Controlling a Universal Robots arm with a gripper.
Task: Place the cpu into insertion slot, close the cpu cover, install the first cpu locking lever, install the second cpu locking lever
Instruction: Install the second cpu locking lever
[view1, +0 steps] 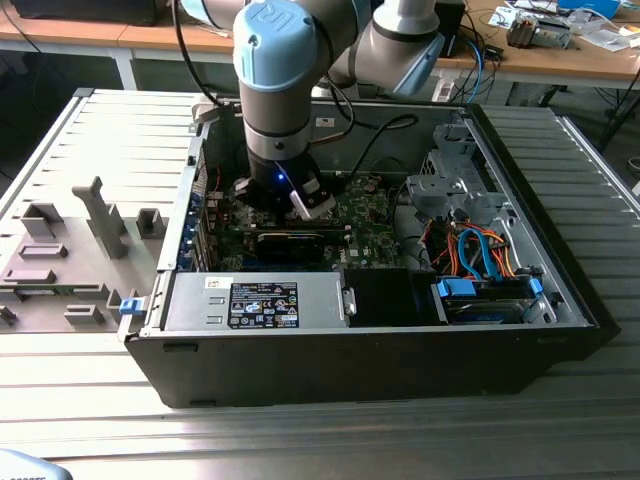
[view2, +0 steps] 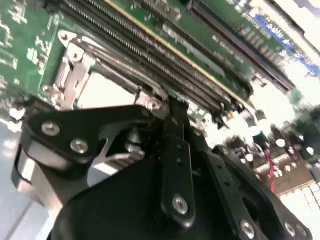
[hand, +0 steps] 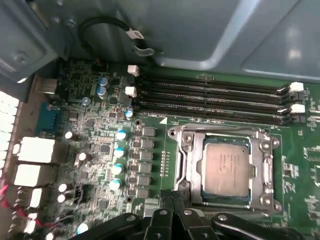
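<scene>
Open computer case (view1: 560, 300) on slatted surface (view1: 100, 140) | green circuit board (hand: 100, 150) inside | insertion slot (hand: 182, 172) beside memory rails | cpu cover (hand: 267, 165) down, framing cpu (hand: 227, 167) seated flat | gripper (hand: 172, 202) fingers pressed together, tips at slot's near edge, cpu just beyond, ahead of them
</scene>
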